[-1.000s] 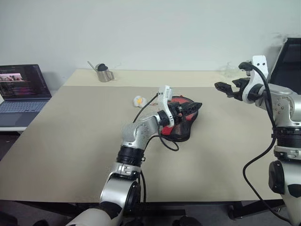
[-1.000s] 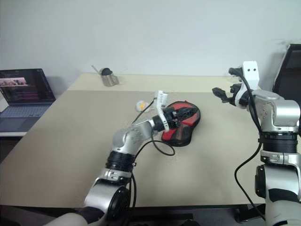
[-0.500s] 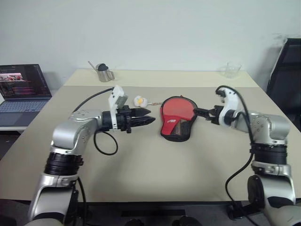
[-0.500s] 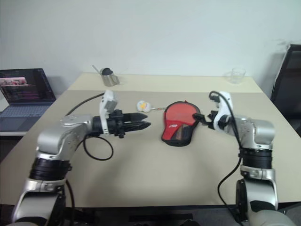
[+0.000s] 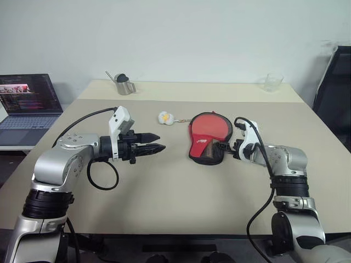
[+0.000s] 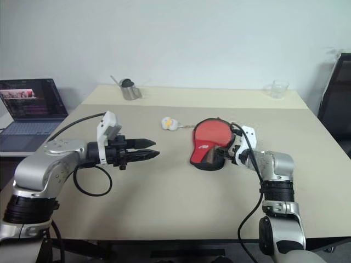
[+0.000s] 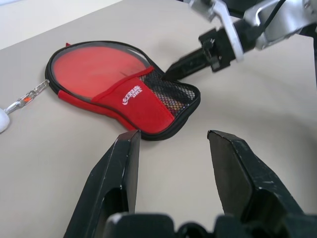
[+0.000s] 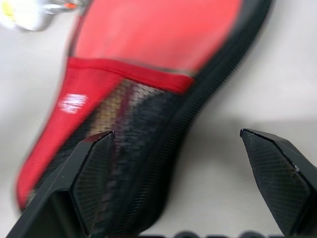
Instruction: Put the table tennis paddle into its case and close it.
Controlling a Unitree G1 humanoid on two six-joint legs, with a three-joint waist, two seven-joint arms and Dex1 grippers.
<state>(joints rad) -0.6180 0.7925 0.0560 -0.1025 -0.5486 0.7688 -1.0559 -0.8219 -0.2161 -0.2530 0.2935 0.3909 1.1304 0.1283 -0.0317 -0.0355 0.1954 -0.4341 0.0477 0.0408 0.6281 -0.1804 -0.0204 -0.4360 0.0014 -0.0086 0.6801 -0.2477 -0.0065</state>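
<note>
Tabletop (image 5: 164,192): beige, matte, rectangular, with a seam running across near the far edge.

Case (image 5: 207,134): paddle-shaped, red face, black edging, black mesh pocket beside a red panel with a white logo; lies flat near the middle, a little toward the right edge, narrow end toward the near edge.

Small white-and-yellow charm (image 5: 164,116): on a short chain, just beside the case's round end, on its left.

Metal cup (image 5: 125,85): at the far left corner.

Clear glass (image 5: 271,82): at the far right corner.
</note>
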